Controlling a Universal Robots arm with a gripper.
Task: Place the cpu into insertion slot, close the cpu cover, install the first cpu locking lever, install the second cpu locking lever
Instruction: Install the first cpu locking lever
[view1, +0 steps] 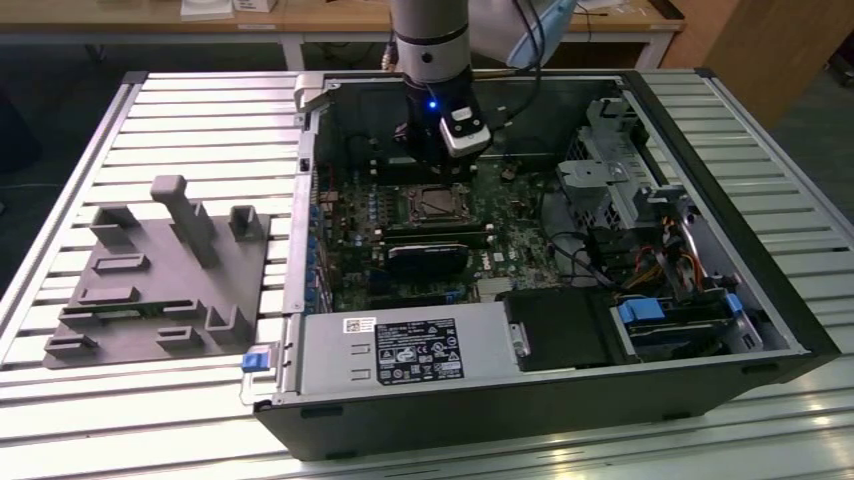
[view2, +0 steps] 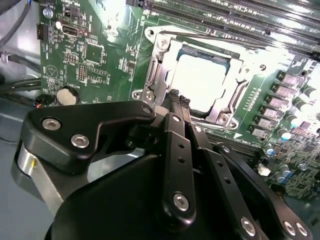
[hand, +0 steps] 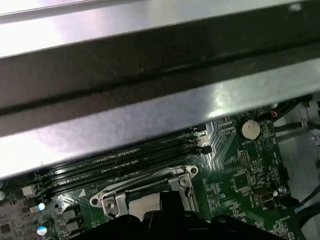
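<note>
On the exterior view's left, a grey tray (view1: 154, 270) sits on the table, well apart from the work. Next comes the open case (view1: 534, 420), and in the middle of its green board (view2: 100, 50) is the slot (view1: 434, 204). My gripper (view2: 178, 99) is right at the slot's edge. Its fingers (view2: 172, 96) are pressed together and hold nothing.

In the second wrist view, the cpu (view2: 205, 80) lies in the slot. The cover (view2: 155, 70) looks down flat over it, with the shiny top showing through the square hole. So I think I am at the lever part now. A thin wire rod (view2: 195, 36) runs along the far edge of the cover. I cannot tell if it is hooked.

To do this well, I should push slowly with the tips on the wire only. I must not press on the cpu top or scrape the board. I should keep the push going along the slot's side, not across it.

The cpu lies flat with its top facing up. It is square, so it has no long side. Its edges line up with the slot's edges.
</note>
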